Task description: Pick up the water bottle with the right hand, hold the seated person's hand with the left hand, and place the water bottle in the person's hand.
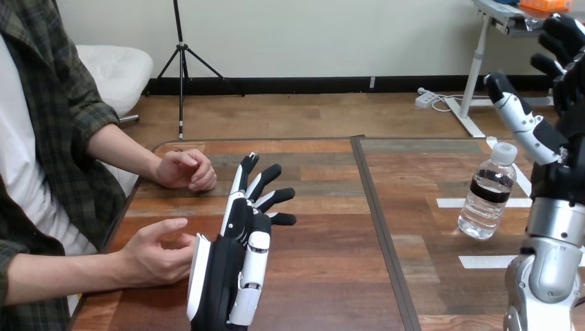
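Head view: nothing grasped yet, the bottle stands alone and both robot hands are empty.

The water bottle (488, 200) stands upright and capped on the right part of the worktop (324, 276). The right robot hand (564, 89) is raised above and beside it, fingers apart, not touching. The left robot hand (241, 262) has straight, spread fingers. The person's lower hand (153, 258) lies just beside its back; contact is unclear, and nothing curls round it. The person's upper hand (185, 170) rests closed farther off. Pick-up, hand-hold and hand-over all seem left to do.
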`<control>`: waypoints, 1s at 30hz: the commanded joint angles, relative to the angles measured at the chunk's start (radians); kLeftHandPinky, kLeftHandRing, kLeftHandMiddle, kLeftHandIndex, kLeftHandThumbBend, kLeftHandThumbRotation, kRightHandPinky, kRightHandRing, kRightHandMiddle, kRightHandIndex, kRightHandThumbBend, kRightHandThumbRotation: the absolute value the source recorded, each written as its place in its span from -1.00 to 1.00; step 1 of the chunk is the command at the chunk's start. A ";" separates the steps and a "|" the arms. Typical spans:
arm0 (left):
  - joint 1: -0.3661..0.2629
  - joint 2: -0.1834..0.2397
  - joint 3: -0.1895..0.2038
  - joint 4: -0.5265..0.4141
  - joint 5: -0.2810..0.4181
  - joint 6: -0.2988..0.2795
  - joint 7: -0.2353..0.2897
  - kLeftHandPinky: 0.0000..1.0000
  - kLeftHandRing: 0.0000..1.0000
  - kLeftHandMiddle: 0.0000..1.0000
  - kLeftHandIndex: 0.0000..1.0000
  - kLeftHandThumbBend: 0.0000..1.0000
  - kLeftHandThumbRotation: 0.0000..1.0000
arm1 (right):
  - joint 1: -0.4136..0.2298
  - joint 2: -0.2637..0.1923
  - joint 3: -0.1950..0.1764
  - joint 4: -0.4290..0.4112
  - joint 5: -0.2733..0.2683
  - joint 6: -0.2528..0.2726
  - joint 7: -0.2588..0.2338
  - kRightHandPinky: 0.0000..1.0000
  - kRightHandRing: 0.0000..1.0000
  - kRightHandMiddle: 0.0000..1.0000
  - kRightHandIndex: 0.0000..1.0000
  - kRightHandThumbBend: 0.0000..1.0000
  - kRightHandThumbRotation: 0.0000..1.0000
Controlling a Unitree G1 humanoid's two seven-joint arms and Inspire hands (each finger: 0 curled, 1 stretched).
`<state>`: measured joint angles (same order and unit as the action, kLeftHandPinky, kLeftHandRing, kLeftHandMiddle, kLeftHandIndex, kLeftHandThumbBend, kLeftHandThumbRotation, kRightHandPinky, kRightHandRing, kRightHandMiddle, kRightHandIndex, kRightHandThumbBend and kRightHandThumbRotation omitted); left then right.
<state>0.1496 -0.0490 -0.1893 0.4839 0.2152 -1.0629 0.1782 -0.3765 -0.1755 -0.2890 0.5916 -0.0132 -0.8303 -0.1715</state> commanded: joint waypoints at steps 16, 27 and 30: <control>-0.051 -0.042 0.002 0.001 0.026 -0.013 0.018 0.25 0.53 0.73 0.94 -0.60 1.00 | -0.100 -0.082 0.010 0.126 -0.066 0.061 -0.070 0.88 0.85 0.79 0.67 0.28 -1.00; -0.048 -0.039 -0.005 -0.008 0.017 -0.011 0.011 0.24 0.53 0.73 0.95 -0.59 1.00 | -0.121 -0.097 0.021 0.205 -0.054 0.102 -0.063 0.87 0.87 0.81 0.70 0.27 -1.00; -0.047 -0.038 -0.005 -0.010 0.017 -0.010 0.010 0.24 0.53 0.73 0.94 -0.60 1.00 | -0.127 -0.101 0.024 0.227 -0.058 0.104 -0.066 0.88 0.87 0.81 0.71 0.27 -1.00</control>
<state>0.1495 -0.0490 -0.1893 0.4840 0.2336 -1.0628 0.1890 -0.4044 -0.2477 -0.2775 0.7886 -0.0650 -0.7298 -0.2378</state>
